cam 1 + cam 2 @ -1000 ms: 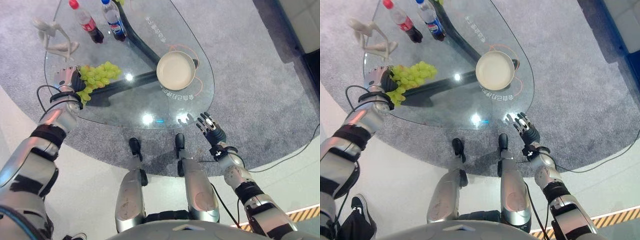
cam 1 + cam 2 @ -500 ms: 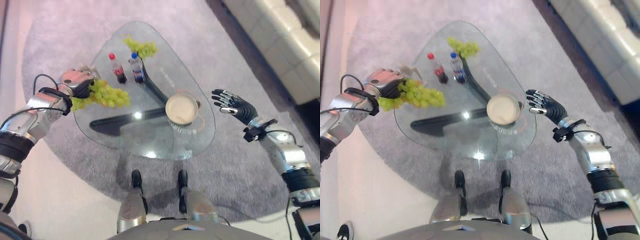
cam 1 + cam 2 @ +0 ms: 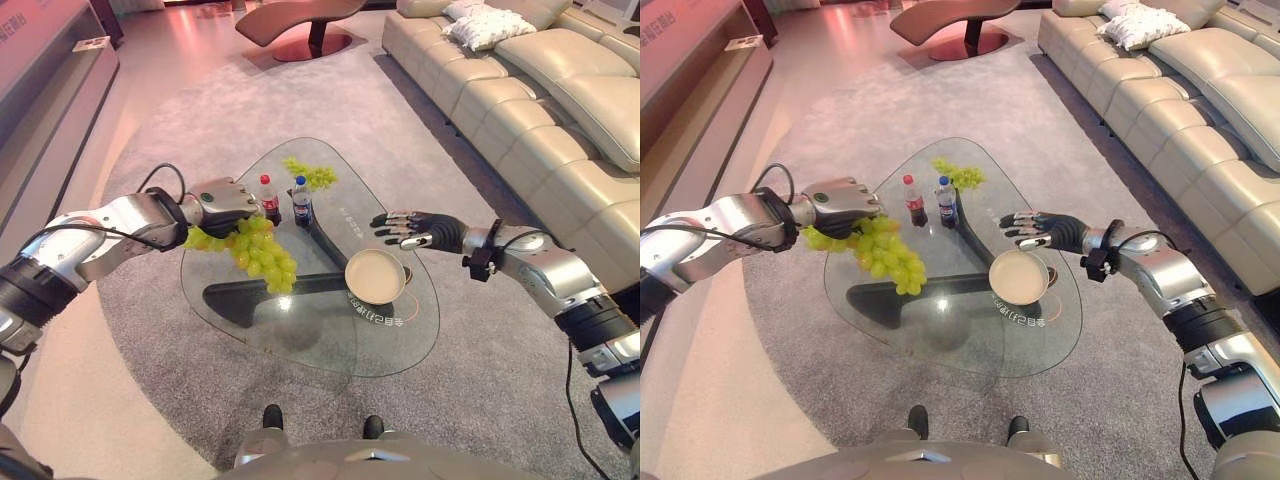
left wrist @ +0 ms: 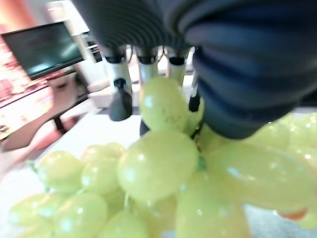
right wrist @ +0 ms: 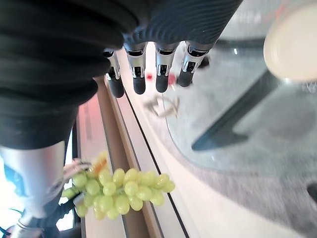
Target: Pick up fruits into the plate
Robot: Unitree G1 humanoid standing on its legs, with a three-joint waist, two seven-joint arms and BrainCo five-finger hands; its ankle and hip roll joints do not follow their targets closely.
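Note:
My left hand (image 3: 226,199) is shut on a bunch of green grapes (image 3: 256,250), which hangs in the air above the left part of the glass table (image 3: 300,335). In the left wrist view the grapes (image 4: 158,168) hang right under the curled fingers (image 4: 120,99). A cream plate (image 3: 375,277) stands empty on the table's right part. My right hand (image 3: 412,229) hovers open, fingers straight, just beyond the plate. A second bunch of grapes (image 3: 312,173) lies at the table's far end.
Two drink bottles, one with a red cap (image 3: 269,198) and one with a blue cap (image 3: 302,201), stand upright between the two bunches. A cream sofa (image 3: 540,110) runs along the right. Grey carpet (image 3: 150,330) surrounds the table.
The camera has lifted and tilted up. My left hand has raised the grapes off the table and carried them right, toward the plate. My right hand rose from the near edge to beside the plate.

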